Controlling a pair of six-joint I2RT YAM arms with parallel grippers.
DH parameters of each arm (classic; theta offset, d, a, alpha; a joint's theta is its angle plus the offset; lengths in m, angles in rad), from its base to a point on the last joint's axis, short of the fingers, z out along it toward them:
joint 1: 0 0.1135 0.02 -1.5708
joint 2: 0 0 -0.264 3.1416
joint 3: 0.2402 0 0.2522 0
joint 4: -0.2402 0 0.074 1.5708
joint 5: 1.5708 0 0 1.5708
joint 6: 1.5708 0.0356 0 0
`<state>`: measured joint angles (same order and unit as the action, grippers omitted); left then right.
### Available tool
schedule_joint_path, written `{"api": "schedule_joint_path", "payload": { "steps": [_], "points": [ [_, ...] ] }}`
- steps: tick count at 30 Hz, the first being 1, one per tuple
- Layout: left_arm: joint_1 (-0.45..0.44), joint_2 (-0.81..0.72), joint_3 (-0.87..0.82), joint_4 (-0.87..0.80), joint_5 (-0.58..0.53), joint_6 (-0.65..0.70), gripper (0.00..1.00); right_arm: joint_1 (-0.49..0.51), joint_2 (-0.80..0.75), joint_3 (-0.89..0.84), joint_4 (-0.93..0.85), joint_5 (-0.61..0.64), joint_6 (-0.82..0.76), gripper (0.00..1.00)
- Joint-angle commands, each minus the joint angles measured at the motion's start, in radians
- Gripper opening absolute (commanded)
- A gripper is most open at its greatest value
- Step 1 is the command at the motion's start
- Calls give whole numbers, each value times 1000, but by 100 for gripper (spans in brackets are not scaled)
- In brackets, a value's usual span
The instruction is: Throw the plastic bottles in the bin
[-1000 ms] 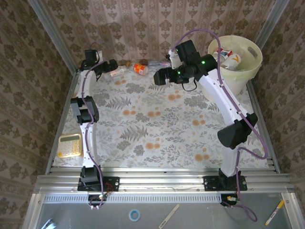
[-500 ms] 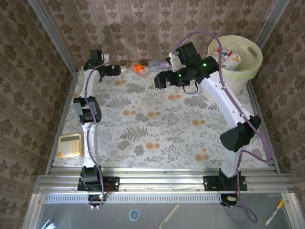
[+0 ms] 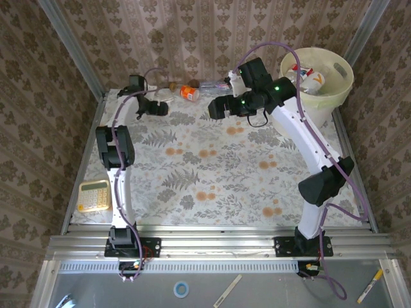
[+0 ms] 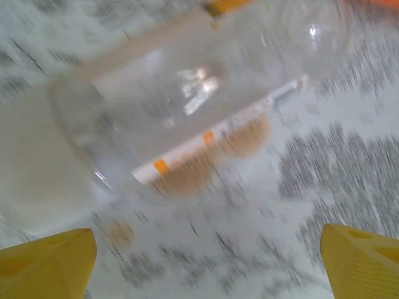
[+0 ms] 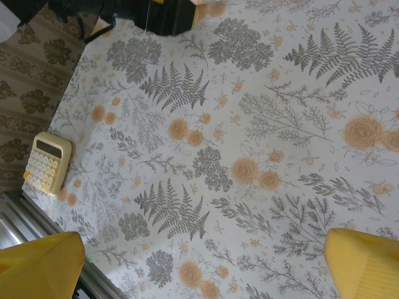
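We have the left gripper (image 3: pixel 159 108) spread wide. Its yellow fingertips (image 4: pixel 47 258) stand well apart and touch nothing, just short of a clear bottle (image 4: pixel 187 106) that lies on its side on the table (image 3: pixel 212 173). This bottle is far from the bin (image 3: pixel 347 70), along the same back edge and well off to the bin's left. Between it and the bin lie an orange bottle (image 3: pixel 189 93) and a second clear bottle (image 3: pixel 212 85), the latter the nearer to the bin, and several bottles (image 3: pixel 308 78) already sit inside the bin. The right gripper (image 3: pixel 215 108) hangs roughly midway between the left gripper and the bin, released and empty, over bare patterned cloth. We judge the clear bottle to be empty, very light and thin-walled, so it should dent under a hard squeeze. Its smooth round side may also roll or slip away from a careless pinch. The wrist view is blurred, so we cannot tell which end carries the cap. We would take hold across the middle of the body, around the label band, with the fingers square to the bottle's length and closing gently. The yellow calculator (image 3: pixel 94 195) lies toward the corner farthest from the bin and is not ours to move.
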<state>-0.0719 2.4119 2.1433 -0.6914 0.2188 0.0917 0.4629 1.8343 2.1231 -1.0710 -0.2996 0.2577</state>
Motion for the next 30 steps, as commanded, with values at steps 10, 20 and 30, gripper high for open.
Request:
{"api": "schedule_joint_path", "payload": {
  "steps": [10,20,30],
  "points": [
    [-41,-219,-106,-63,-101,253,100,9,-68,-68,31,0,-14,100],
    [-64,-54,107,-310,6,466,100,9,-82,-100,35,-27,-10,100],
    [-96,86,199,-461,60,485,99,11,-106,-133,50,-19,-2,100]
  ]
}}
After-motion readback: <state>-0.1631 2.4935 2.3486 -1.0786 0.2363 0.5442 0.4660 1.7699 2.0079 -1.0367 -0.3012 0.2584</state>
